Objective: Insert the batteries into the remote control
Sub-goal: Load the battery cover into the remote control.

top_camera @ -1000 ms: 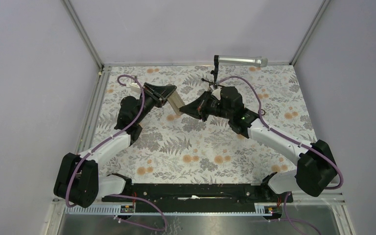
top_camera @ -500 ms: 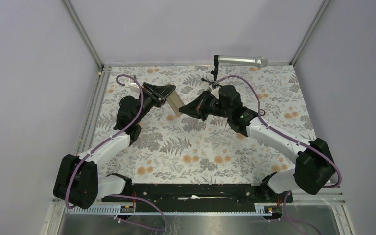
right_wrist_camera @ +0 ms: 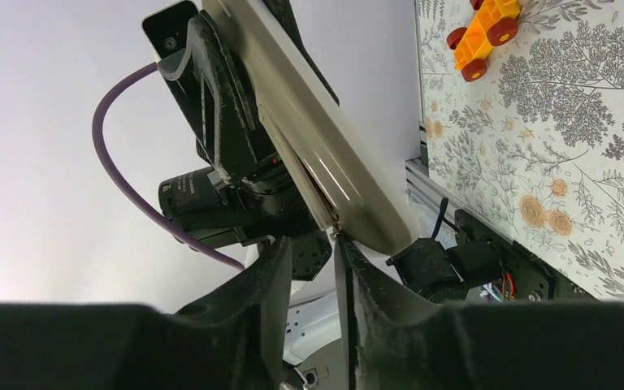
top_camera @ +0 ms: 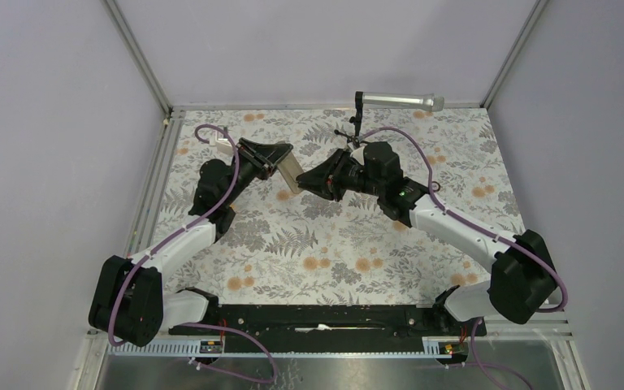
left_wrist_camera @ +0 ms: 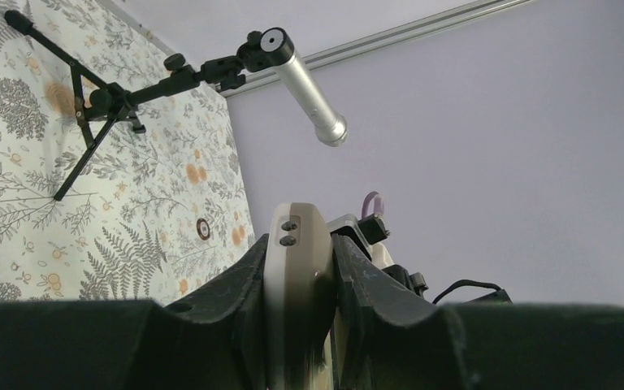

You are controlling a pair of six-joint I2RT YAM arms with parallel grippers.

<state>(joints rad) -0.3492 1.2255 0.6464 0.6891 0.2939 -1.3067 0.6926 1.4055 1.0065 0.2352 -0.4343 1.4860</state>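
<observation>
My left gripper [top_camera: 275,158] is shut on the remote control [top_camera: 291,170] and holds it on edge above the table, its tan side toward the right arm. In the left wrist view the remote [left_wrist_camera: 296,260] sits clamped between both fingers. My right gripper [top_camera: 309,179] is at the remote's lower end. In the right wrist view its fingers [right_wrist_camera: 283,268] stand a narrow gap apart with nothing between them, and one fingertip touches the remote's [right_wrist_camera: 325,162] edge by a thin seam. The batteries are out of view.
A silver microphone [top_camera: 399,100] on a black stand [top_camera: 356,122] stands at the back, just behind the right arm; it also shows in the left wrist view [left_wrist_camera: 309,85]. An orange toy car with red wheels [right_wrist_camera: 481,32] lies on the floral mat [top_camera: 333,252].
My right gripper has opened a little at the remote's lower end. The left gripper and the remote have stayed put.
</observation>
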